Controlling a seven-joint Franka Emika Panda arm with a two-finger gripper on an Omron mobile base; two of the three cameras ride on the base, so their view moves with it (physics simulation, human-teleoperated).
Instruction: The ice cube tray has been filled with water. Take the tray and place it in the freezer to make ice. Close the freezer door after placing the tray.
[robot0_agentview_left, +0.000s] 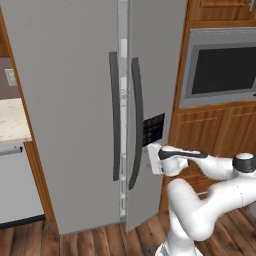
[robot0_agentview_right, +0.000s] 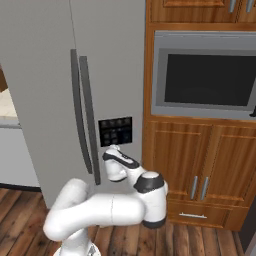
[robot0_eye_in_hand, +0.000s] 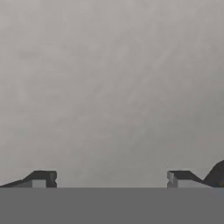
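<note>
The freezer door (robot0_agentview_left: 155, 75), grey with a dark bar handle (robot0_agentview_left: 136, 125) and a black dispenser panel (robot0_agentview_left: 153, 129), stands slightly ajar. A thin slit of the white freezer (robot0_agentview_left: 123, 75) inside shows beside it. My gripper (robot0_agentview_left: 150, 157) is open and sits against the door's face just below the panel. The right base view gives the same door (robot0_agentview_right: 110, 60), panel (robot0_agentview_right: 115, 131) and gripper (robot0_agentview_right: 111, 148). In the hand view the wide-apart fingertips (robot0_eye_in_hand: 41, 178) face the plain grey door surface (robot0_eye_in_hand: 109, 87) with nothing between them. The ice cube tray and its water are out of view.
The plain grey fridge door (robot0_agentview_left: 65, 100) is shut to the left. A built-in oven (robot0_agentview_right: 207, 75) sits in wooden cabinets (robot0_agentview_right: 200, 165) to the right. A pale counter (robot0_agentview_left: 12, 120) over a white appliance front (robot0_agentview_left: 15, 185) stands far left. Wooden floor lies below.
</note>
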